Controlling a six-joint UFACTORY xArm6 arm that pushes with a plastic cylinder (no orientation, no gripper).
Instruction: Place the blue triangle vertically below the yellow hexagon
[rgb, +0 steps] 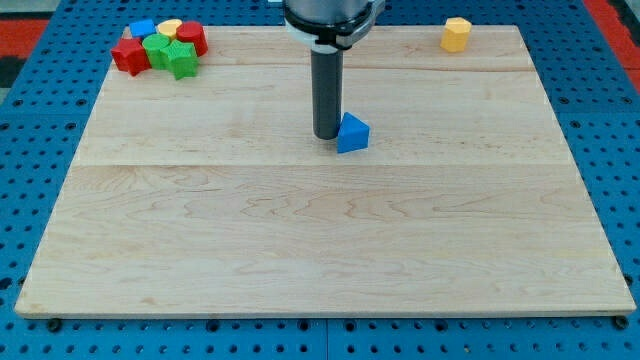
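Note:
The blue triangle (352, 134) lies near the middle of the wooden board, a little toward the view's top. My tip (326, 136) stands right beside it on its left, touching or almost touching it. The yellow hexagon (456, 34) sits at the view's top right, near the board's far edge, well up and to the right of the blue triangle.
A cluster of blocks sits at the view's top left: a red star-like block (129, 55), a blue block (142, 28), a yellow block (168, 27), a red block (192, 38), a green block (157, 48) and a green star-like block (181, 59). The board (320, 240) lies on a blue pegboard.

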